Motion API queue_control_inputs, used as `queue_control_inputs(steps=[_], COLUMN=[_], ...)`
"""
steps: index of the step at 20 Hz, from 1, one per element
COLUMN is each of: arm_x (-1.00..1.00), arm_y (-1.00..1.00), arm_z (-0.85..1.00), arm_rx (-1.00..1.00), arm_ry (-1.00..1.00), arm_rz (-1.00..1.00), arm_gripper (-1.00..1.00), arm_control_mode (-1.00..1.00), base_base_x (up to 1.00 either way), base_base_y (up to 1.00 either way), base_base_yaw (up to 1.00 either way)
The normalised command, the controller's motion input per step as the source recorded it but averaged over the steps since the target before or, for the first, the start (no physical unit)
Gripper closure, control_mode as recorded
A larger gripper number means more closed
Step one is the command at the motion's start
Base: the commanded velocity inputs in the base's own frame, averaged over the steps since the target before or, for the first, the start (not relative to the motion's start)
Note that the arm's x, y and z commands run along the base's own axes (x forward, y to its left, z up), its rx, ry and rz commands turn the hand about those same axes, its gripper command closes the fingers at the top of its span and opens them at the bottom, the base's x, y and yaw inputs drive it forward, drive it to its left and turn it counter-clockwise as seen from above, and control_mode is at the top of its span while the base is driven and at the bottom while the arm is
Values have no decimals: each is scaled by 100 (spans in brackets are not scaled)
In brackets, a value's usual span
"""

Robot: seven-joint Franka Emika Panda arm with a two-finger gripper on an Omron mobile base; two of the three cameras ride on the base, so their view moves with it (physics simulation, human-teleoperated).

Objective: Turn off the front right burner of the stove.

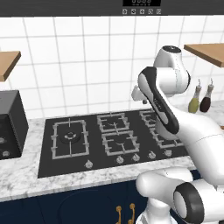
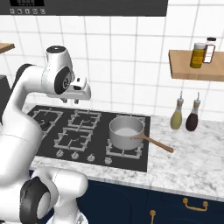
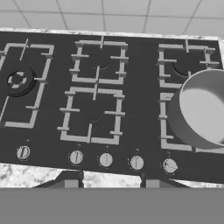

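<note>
The stove (image 1: pixel 94 146) (image 2: pixel 103 139) (image 3: pixel 140 109) is a black glass cooktop set in the marble counter. A steel pot (image 2: pixel 126 131) (image 3: pixel 203 107) with a wooden handle stands on the front right burner (image 2: pixel 124 151) (image 3: pixel 164 118) and covers most of its grate. Five silver knobs run along the stove's front edge; the rightmost knob (image 3: pixel 169 165) (image 2: pixel 108 161) is in front of the pot. My gripper (image 2: pixel 71 100) (image 1: pixel 140 97) (image 3: pixel 111 181) hangs open well above the middle burners, touching nothing, and its fingertips (image 3: pixel 70 180) stand wide apart.
Two bottles (image 2: pixel 176 116) stand on the counter right of the stove, below a wooden shelf (image 2: pixel 197 70) with jars. A black boxy appliance (image 1: pixel 8 124) sits left of the stove under another shelf (image 1: pixel 8 61). A dark hood panel (image 1: pixel 142 6) hangs overhead.
</note>
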Motion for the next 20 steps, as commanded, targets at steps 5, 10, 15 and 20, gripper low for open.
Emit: queue_control_inputs(steps=[5,10,15,20], arm_x=[-18,-36,-20,-16], arm_y=[-27,-88,-61,-4], arm_z=[-24,-84,-99,-88], arm_rx=[0,1,-1,-12], arm_ry=[1,7,6,5], arm_rz=[0,0,0,8], arm_gripper=[-100,-100,-100,-100], arm_control_mode=[-100,-100,-100,-100], base_base_x=[0,0,0,0], base_base_y=[0,0,0,0], base_base_yaw=[0,0,0,0])
